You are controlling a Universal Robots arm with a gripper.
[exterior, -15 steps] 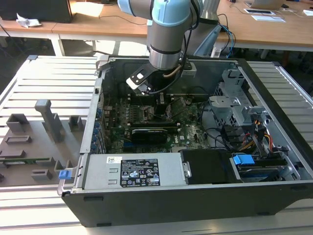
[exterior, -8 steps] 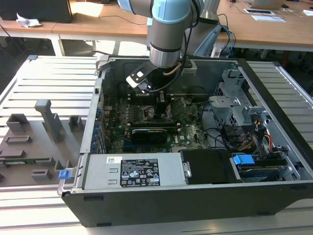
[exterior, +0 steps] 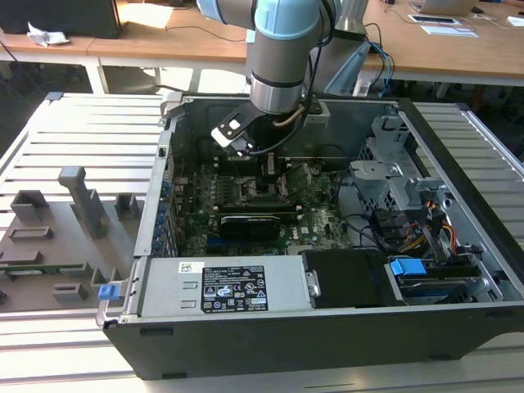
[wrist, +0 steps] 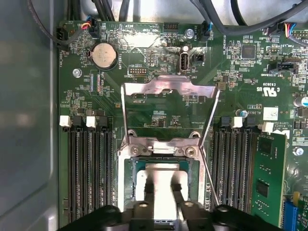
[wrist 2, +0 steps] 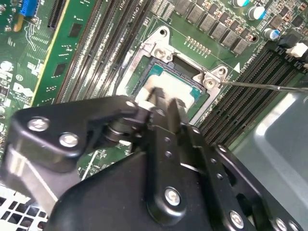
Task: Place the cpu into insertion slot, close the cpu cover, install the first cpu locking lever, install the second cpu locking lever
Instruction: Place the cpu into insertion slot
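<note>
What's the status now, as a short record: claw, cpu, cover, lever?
claw: low inside the case, directly over the socket
cpu: lying flat in the insertion slot, silver top up
cpu cover: open, swung back onto the board, not over the cpu
locking lever: thin wire alongside the socket, not holding the cover down
</note>
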